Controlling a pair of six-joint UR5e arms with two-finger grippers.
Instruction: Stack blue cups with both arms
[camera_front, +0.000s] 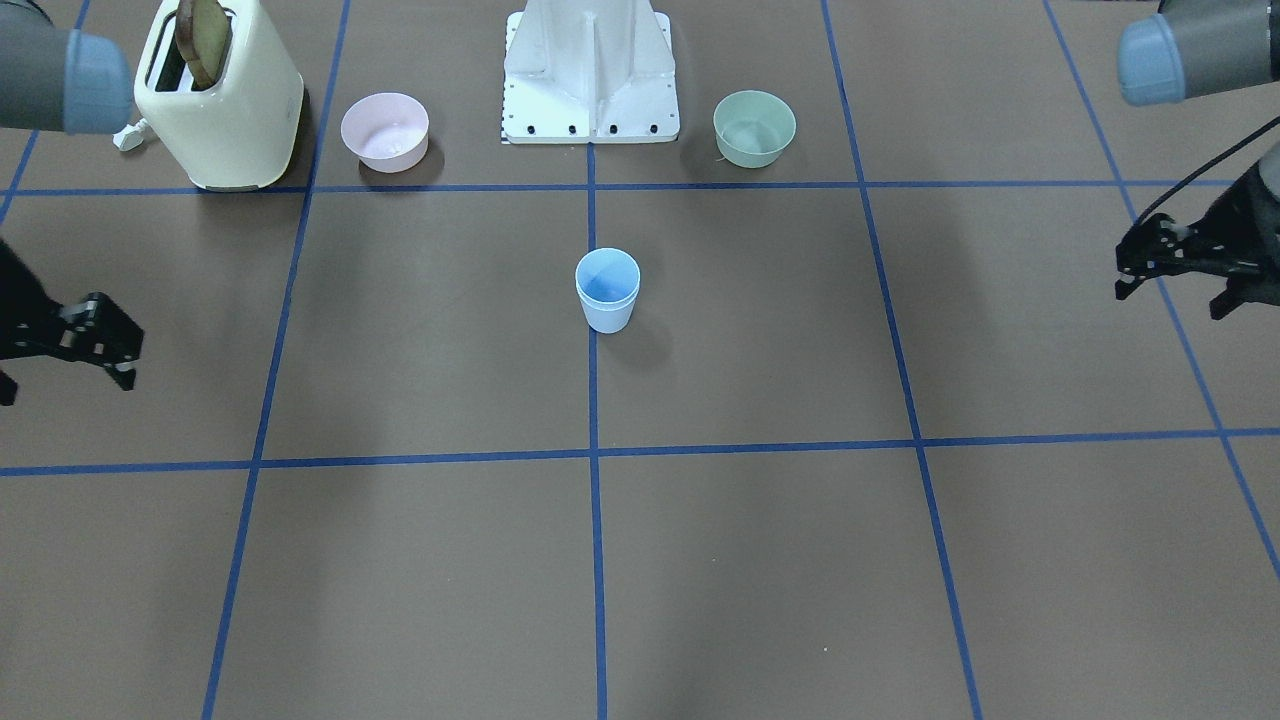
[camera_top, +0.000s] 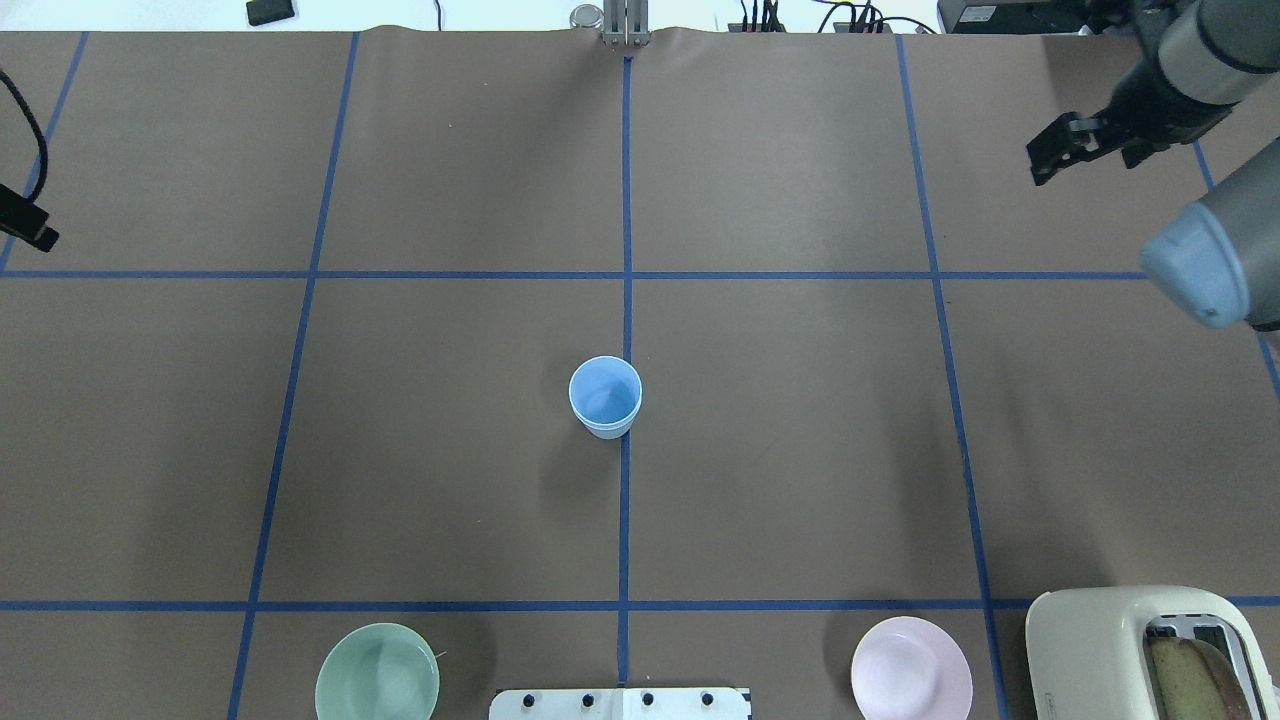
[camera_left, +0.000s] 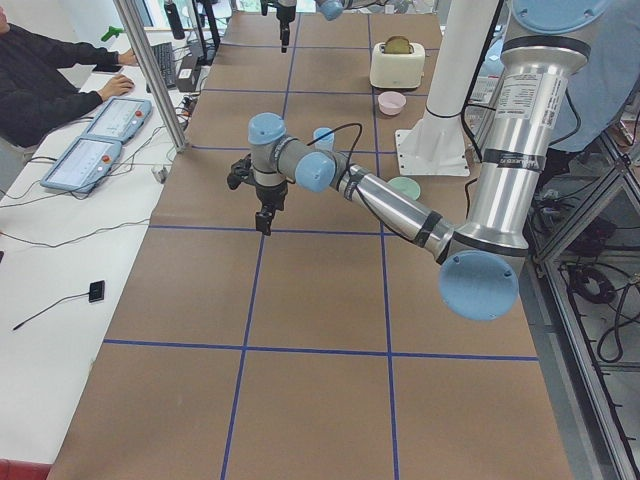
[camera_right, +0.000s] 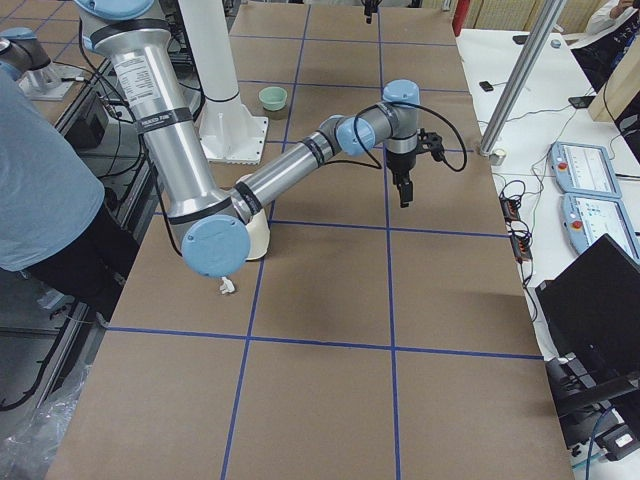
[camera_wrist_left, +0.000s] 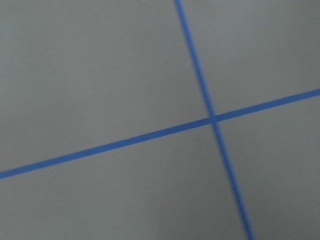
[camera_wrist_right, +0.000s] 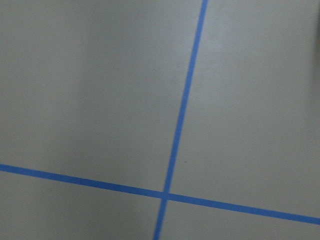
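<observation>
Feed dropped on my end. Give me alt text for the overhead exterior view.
Two blue cups stand nested and upright on the centre tape line, with nothing touching them. The right gripper hangs open at upper right; the left gripper barely shows at the left edge. A green bowl, pink bowl and toaster line the bottom edge.

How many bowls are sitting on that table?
2. The pink bowl sits between the toaster and the white base stand; the green bowl sits on the stand's other side. No others show.
</observation>
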